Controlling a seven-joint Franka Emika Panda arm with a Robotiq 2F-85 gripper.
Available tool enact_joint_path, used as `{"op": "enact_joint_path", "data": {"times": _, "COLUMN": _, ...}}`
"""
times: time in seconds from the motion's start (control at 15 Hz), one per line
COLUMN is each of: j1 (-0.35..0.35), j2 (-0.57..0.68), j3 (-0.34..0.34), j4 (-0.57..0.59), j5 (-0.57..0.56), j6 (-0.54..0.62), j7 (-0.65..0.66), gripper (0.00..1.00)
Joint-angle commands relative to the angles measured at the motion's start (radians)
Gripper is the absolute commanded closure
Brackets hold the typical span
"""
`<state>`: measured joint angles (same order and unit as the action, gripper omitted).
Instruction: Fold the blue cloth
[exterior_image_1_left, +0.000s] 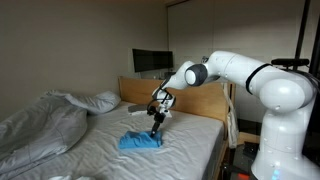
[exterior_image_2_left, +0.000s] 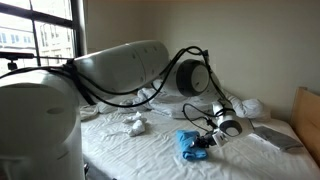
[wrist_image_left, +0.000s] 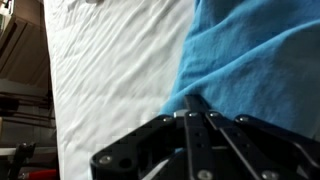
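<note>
**quiltfan:** What's around the arm (exterior_image_1_left: 235, 72) in an exterior view?

**panda_op:** There's a rumpled grey-white duvet (exterior_image_1_left: 40, 125) piled at the far side of the bed (exterior_image_1_left: 195, 140), with a dark monitor (exterior_image_1_left: 152, 62) behind the headboard. None of it sits between the end effector (exterior_image_1_left: 154, 130) and the blue cloth (exterior_image_1_left: 140, 143), which lies bunched on the sheet right under it.

**quiltfan:** And the view with the window (exterior_image_2_left: 40, 35)?

**panda_op:** The robot's bulky body fills the left side. The blue cloth (exterior_image_2_left: 190, 146) is mid-bed and the end effector (exterior_image_2_left: 205, 141) is touching its edge.

**quiltfan:** Wrist view?

**panda_op:** The end effector (wrist_image_left: 196, 103) has its fingers clamped together, pinching the blue cloth (wrist_image_left: 260, 60) at its edge. White sheet (wrist_image_left: 110, 80) is off to the side.
</note>
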<state>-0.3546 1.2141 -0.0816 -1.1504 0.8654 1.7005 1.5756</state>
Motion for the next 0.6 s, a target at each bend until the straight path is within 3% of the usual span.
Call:
{"op": "enact_joint_path", "data": {"times": 0.0, "j1": -0.02, "j2": 0.062, "j3": 0.021, "j4": 0.079, "j5": 0.019, "j6": -0.027, "j7": -0.009, "gripper": 1.0}}
{"op": "enact_joint_path", "data": {"times": 0.53, "j1": -0.015, "j2": 0.109, "j3": -0.018, "j4": 0.137, "j5": -0.005, "j6": 0.059, "j7": 0.059, "gripper": 1.0}}
